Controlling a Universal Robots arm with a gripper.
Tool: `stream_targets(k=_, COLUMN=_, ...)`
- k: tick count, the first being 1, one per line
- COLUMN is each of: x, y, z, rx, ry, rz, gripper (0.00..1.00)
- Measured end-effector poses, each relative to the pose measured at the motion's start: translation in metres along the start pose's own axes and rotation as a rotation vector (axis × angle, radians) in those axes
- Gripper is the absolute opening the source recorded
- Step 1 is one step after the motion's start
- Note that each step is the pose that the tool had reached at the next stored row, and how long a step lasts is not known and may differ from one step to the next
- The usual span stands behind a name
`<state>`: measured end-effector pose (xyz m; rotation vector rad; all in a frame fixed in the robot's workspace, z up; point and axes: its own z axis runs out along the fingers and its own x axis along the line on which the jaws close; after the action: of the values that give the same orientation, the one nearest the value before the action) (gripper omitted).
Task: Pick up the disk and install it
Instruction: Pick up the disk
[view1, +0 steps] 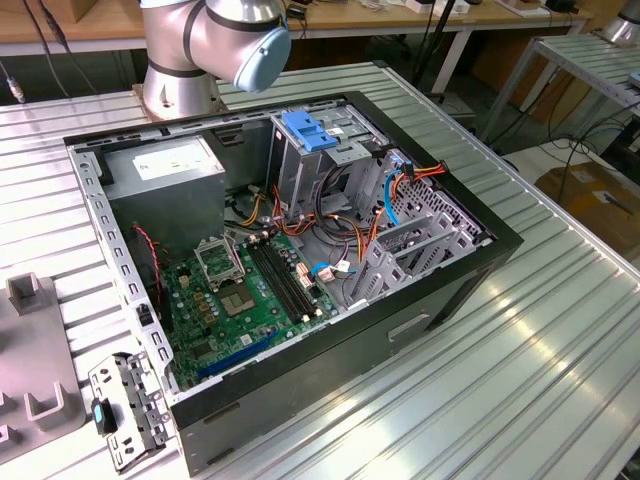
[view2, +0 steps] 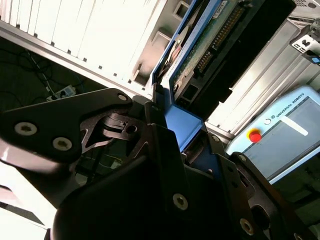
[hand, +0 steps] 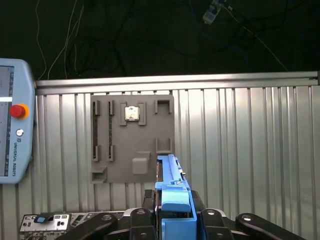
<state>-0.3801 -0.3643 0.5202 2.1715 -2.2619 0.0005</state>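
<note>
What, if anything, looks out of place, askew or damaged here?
Nothing stands out. The gripper is shut on the disk, holding it edge-on and straight. The computer case lies open on the table with loose cables inside, and a metal bracket lies beside it; nothing looks damaged or spilled.

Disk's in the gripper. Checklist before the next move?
1. Grip: ok, gripper shut on the disk.
2. Disk lifted off the grey fixture tray: ok, it hangs above it.
3. Computer case side open: ok.
4. Free bay in the drive cage: cannot tell.
5. Cables out of the way: not ok, they lie loose beside the cage.
</note>
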Motion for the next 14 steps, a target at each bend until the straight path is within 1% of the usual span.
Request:
stream_targets(k=4, x=-0.0002, y=-0.0054, z=0.0000, rx=0.0000, ry=0.0000, rz=0.000, gripper=0.37)
stream_targets(k=8, x=-0.0005, y=-0.0125, z=-0.0001, rx=0.0000, ry=0.0000, rz=0.000, gripper=0.37)
stream_targets(k=11, x=-0.0008, y=-0.0198, z=-0.0001, rx=-0.0001, ry=0.0000, rz=0.000, gripper=0.37)
stream_targets(k=12, x=-0.0010, y=-0.0235, z=-0.0002, rx=-0.0002, ry=0.0001, rz=0.000, gripper=0.37)
stream_targets(k=14, x=-0.0011, y=-0.0279, z=-0.0001, rx=-0.0001, ry=0.0000, rz=0.000, gripper=0.37)
